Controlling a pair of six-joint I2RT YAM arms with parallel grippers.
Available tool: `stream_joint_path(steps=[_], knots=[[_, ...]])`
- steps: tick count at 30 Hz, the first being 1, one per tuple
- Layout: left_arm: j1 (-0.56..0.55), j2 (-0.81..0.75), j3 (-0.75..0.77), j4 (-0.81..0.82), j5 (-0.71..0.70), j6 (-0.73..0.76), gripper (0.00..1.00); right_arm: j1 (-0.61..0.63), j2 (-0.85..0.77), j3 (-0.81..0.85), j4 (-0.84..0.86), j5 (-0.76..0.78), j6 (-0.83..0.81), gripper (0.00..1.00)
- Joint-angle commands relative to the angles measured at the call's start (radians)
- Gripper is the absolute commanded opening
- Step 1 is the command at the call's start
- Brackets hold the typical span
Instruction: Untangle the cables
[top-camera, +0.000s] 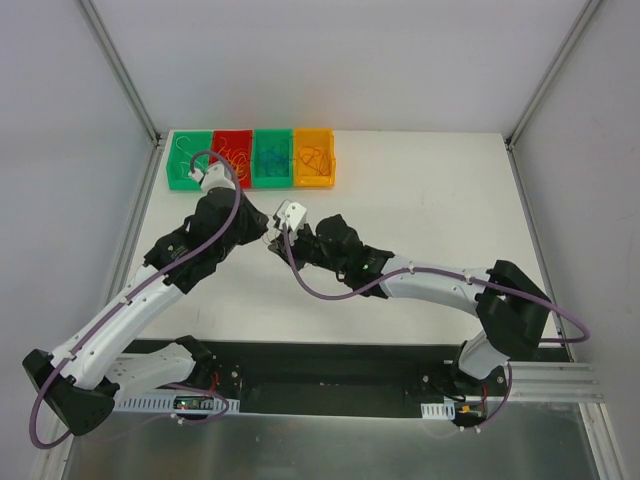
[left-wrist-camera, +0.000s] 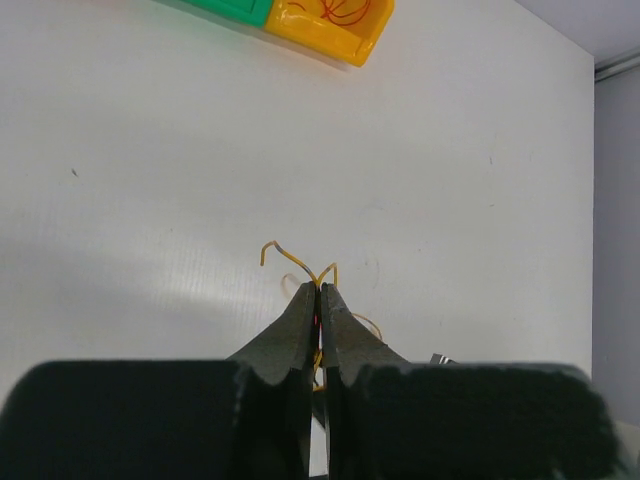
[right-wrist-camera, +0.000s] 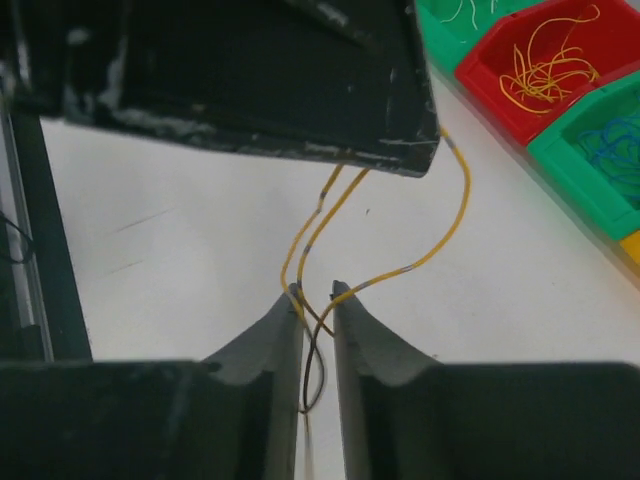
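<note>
The yellow cables (right-wrist-camera: 322, 205) are stretching over the worktop (top-camera: 420, 200) from the left gripper (left-wrist-camera: 318, 290) (pinched shut on them) into the narrowly parted jaws of the right gripper (right-wrist-camera: 318, 295). Both arms are reaching inward, tips nearly meeting. The strands are running gripper-to-gripper, with one bowing out sideways.

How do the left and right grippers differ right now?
The left gripper has its jaws pressed together; the right gripper has its jaws slightly apart. The left gripper pinches the yellow cables; the right gripper only has them threading its gap. Both meet at the same cables.
</note>
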Motion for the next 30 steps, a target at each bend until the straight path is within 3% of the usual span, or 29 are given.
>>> stream_joint_path(steps=[1, 6, 12, 14, 16, 19, 22, 24, 27, 30], knots=[[0.008, -0.024, 0.013, -0.028, -0.028, -0.029, 0.0, -0.001, -0.022, -0.011, 0.138, -0.022, -0.031, 0.03], [0.009, -0.048, 0.015, -0.064, -0.1, -0.006, 0.0, -0.027, -0.052, -0.051, 0.164, -0.233, -0.043, 0.0], [0.009, -0.097, -0.002, -0.074, -0.154, 0.023, 0.01, -0.107, -0.055, -0.052, 0.204, -0.477, 0.065, 0.0], [0.009, -0.103, 0.016, -0.072, -0.122, 0.078, 0.29, -0.13, -0.026, -0.038, 0.242, -0.552, 0.134, 0.0], [0.009, -0.114, 0.033, -0.071, -0.09, 0.141, 0.67, -0.158, 0.01, -0.025, 0.302, -0.59, 0.226, 0.0], [0.009, -0.181, 0.012, -0.071, -0.07, 0.178, 0.86, -0.205, 0.067, -0.002, 0.395, -0.592, 0.424, 0.0], [0.009, -0.261, -0.056, -0.017, -0.018, 0.221, 0.89, -0.245, 0.119, 0.038, 0.425, -0.523, 0.626, 0.0], [0.009, -0.298, -0.117, 0.044, 0.065, 0.254, 0.84, -0.258, 0.136, 0.047, 0.445, -0.459, 0.752, 0.0], [0.009, -0.343, -0.215, 0.127, 0.169, 0.265, 0.68, -0.268, 0.159, 0.037, 0.509, -0.397, 0.976, 0.0], [0.009, -0.386, -0.325, 0.257, 0.24, 0.276, 0.68, -0.265, 0.185, 0.025, 0.57, -0.365, 1.172, 0.0]])
